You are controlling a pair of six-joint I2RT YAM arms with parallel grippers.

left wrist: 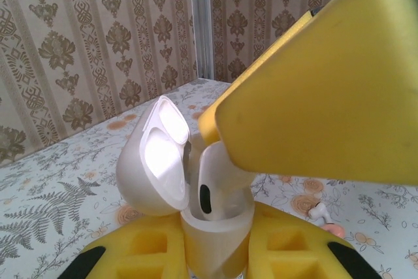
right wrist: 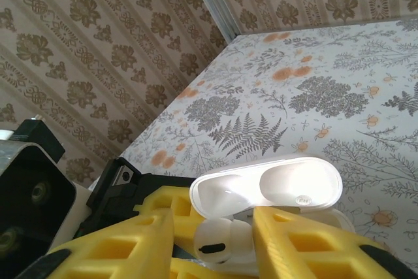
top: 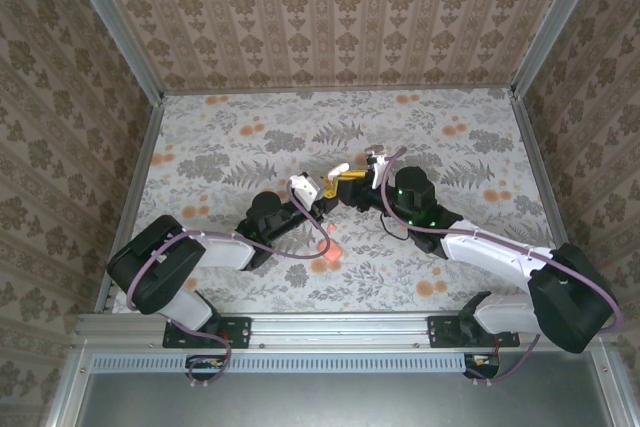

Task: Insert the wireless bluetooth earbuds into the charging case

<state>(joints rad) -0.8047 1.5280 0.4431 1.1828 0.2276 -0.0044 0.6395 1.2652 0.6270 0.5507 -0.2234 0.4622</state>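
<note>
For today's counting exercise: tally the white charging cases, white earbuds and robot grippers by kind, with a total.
White open plastic charging case: 1
Small white earbuds: 2 (held earbud, loose earbud)
Yellow-fingered grippers: 2 (left gripper, right gripper)
Total: 5

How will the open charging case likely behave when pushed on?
The charging case looks glossy and rounded, so it may slip in the left gripper. Its lid stands open on a hinge, so a push there would probably swing it.

No readable text, label or number anywhere
</note>
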